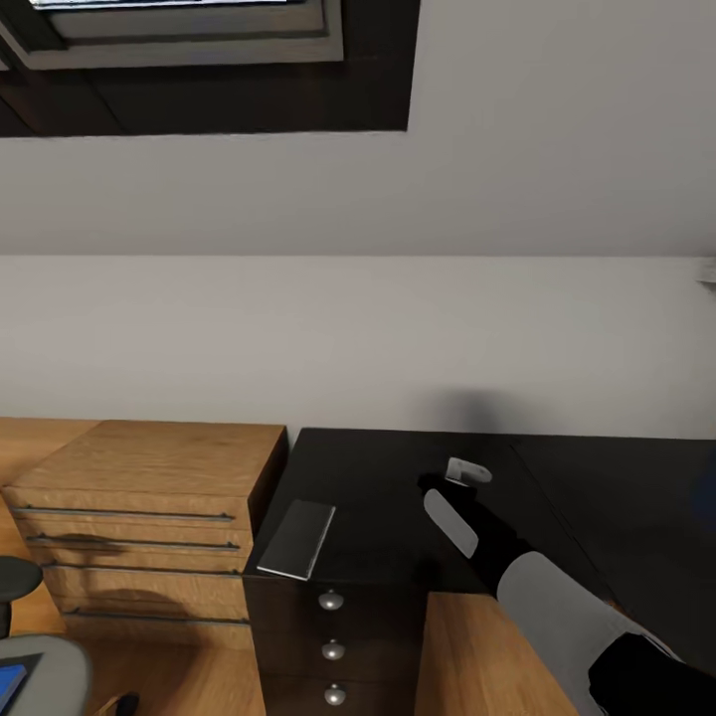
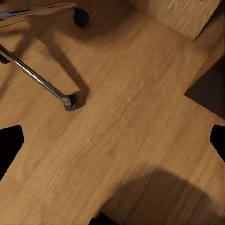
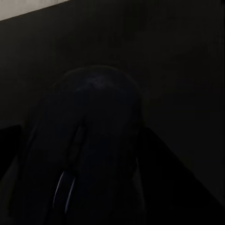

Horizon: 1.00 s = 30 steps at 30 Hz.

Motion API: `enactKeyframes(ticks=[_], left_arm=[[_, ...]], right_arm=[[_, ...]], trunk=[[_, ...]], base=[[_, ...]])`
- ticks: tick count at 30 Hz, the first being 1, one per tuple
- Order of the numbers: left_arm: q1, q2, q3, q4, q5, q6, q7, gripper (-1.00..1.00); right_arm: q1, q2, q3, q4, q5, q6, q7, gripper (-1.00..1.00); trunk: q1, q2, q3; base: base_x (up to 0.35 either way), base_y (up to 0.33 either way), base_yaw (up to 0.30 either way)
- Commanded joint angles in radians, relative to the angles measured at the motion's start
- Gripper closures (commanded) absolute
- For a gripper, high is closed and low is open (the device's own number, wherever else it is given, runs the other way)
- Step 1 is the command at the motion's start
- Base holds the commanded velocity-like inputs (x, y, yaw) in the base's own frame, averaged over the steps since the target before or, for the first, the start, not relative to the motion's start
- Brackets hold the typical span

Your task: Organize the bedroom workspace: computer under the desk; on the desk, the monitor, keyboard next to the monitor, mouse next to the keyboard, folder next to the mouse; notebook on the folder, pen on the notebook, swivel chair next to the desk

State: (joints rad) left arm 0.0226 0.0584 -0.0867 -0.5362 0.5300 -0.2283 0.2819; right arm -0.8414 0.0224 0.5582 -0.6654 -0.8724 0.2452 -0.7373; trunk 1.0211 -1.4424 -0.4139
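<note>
The glossy black desk [image 1: 378,467] stands against the white wall, its dark drawer unit [image 1: 331,646] facing me. A grey notebook [image 1: 296,539] lies on the desk's near left corner. My right gripper [image 1: 438,489] is low over the desk top. In the right wrist view it is shut on the rounded black mouse [image 3: 93,131], seen very close and dark. A small white piece [image 1: 467,470] shows just past that gripper; I cannot tell what it is. The swivel chair [image 1: 45,676] sits at lower left with the blue folder [image 1: 9,682] on its seat. My left gripper [image 2: 112,140] hangs open over the floor.
A light-wood chest of drawers [image 1: 139,517] stands left of the desk. Below the left gripper, the chair's chrome leg and castor [image 2: 70,101] rest on the wood-plank floor [image 2: 140,117]. A dark-framed skylight [image 1: 199,60] is overhead.
</note>
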Motion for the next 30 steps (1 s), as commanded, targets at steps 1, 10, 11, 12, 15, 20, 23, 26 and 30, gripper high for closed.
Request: enactKeyframes(ticks=[1,10,11,12,15,20,23,26,30], left_arm=[[0.000,0.002,-0.008,-0.002,0.008,-0.004,0.008,-1.00],[0.000,0.002,-0.010,0.001,0.008,-0.004,0.007,-1.00],[0.000,0.002,-0.010,0.001,0.008,-0.004,0.007,-1.00],[0.000,0.001,-0.009,0.001,0.008,-0.004,0.007,-1.00],[0.000,0.001,-0.010,0.001,0.008,-0.004,0.008,-1.00],[0.000,0.001,-0.010,0.001,0.009,-0.003,0.008,-1.00],[0.000,0.003,-0.011,0.001,0.010,-0.003,0.008,-1.00],[0.000,0.002,-0.009,0.002,0.010,-0.003,0.013,-1.00],[0.000,0.001,-0.010,0.002,0.010,-0.002,0.014,-1.00]], right_arm=[[-0.001,0.000,0.005,0.000,-0.006,-0.013,-0.008,1.00],[-0.001,0.005,0.005,0.011,-0.049,-0.081,-0.043,1.00],[-0.001,0.006,0.005,0.013,-0.053,-0.084,-0.044,1.00],[-0.001,0.006,0.005,0.015,-0.055,-0.086,-0.045,1.00],[-0.001,0.006,0.004,0.028,-0.059,-0.091,-0.047,1.00],[-0.001,0.007,0.003,0.035,-0.061,-0.094,-0.047,1.00],[-0.001,0.005,0.003,0.038,-0.061,-0.097,-0.048,1.00],[-0.001,0.003,0.000,0.068,-0.062,-0.124,-0.048,1.00],[-0.001,0.000,-0.024,0.076,-0.061,-0.138,-0.047,1.00]], trunk=[[0.000,-0.001,0.000],[0.000,-0.001,0.009],[0.000,-0.001,0.010],[0.000,-0.001,0.011],[0.000,-0.001,0.013],[0.000,-0.001,0.017],[0.000,-0.001,0.019],[0.000,-0.001,0.021],[0.000,-0.001,0.023]], base=[[0.000,0.000,-0.230],[-0.159,0.000,-0.248],[-0.322,-0.015,-0.260],[-0.325,-0.031,-0.261],[-0.331,-0.077,-0.263],[-0.330,-0.109,-0.266],[-0.173,-0.074,-0.267],[-0.031,-0.013,-0.271],[-0.005,-0.002,-0.279]])
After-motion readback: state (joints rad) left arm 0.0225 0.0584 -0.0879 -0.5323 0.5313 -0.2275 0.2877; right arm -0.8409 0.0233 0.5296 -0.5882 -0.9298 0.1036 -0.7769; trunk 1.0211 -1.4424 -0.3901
